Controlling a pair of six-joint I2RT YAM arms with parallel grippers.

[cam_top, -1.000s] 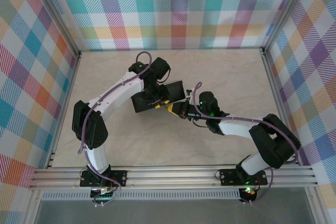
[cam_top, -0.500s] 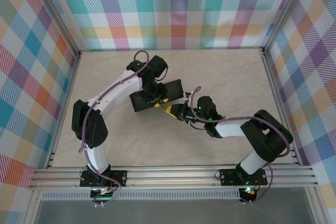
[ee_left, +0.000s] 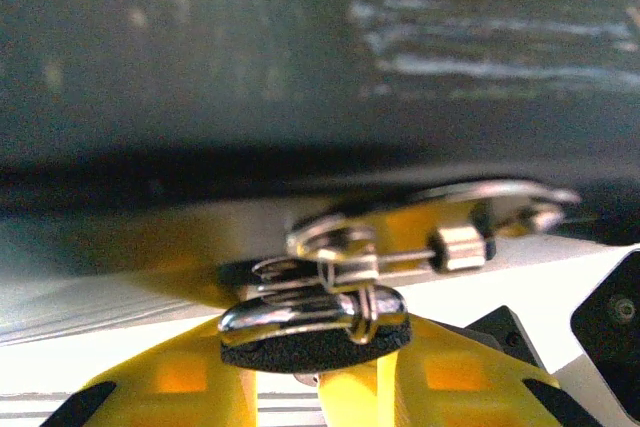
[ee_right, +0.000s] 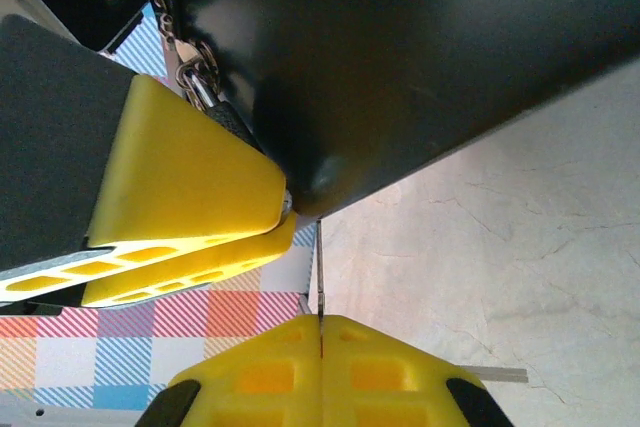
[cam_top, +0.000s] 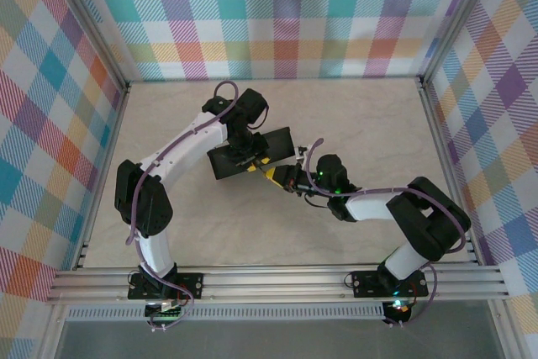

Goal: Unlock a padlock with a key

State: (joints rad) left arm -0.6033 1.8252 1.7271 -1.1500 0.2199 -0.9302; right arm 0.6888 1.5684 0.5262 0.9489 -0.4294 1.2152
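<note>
Centre of the bench (cam_top: 361, 124): a black-sided box (cam_top: 276, 140) lies flat, and both arms meet at its near edge. The left gripper (ee_left: 318, 387) pinches the padlock (ee_left: 315, 347) by its dark body between yellow fingers (ee_left: 165, 385), with the silvery shackle (ee_left: 300, 315) uppermost, beside a metal hasp (ee_left: 460, 239) on the box wall. The right gripper (ee_right: 321, 347) is pressed together on the key (ee_right: 320, 272), whose thin blade points at the box's lower corner, just beside the left arm's fingers. Whether the key touches the padlock cannot be told.
</note>
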